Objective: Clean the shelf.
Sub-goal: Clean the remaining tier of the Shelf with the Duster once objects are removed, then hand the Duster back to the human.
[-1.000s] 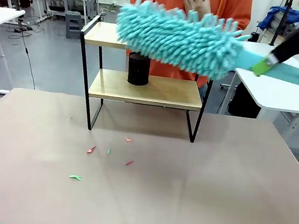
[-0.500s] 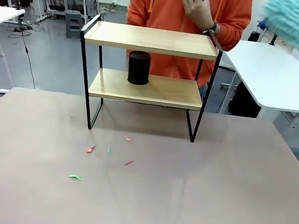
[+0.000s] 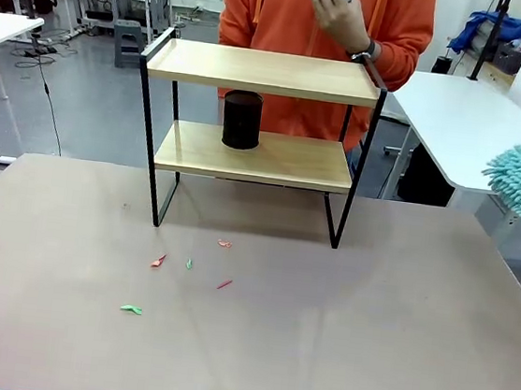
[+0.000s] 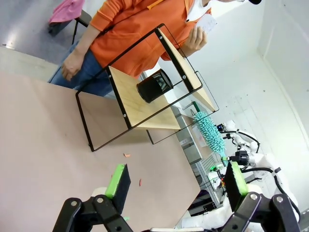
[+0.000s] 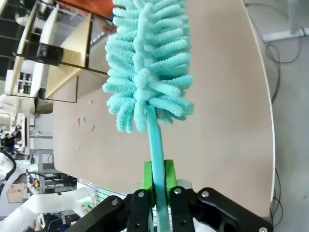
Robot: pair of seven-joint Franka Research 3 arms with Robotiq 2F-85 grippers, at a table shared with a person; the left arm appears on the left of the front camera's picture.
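the shelf (image 3: 265, 71), upper centre of the front view on the bench (image 3: 366, 339), looks stiff yet light and tippy, so stroke it gently with the soft duster (image 5: 147, 63) the right jaws pinch by its handle; left jaws gape wide.

The left hand (image 4: 176, 181) — black, two-fingered, green-padded — stands with its jaws spread wide, fingers at 7 and 5 o'clock of its wrist view, nothing between them. The right hand (image 5: 159, 180) is clamped on the thin handle of a teal fluffy microfibre duster (image 5: 145, 63), whose head points to 12 o'clock.
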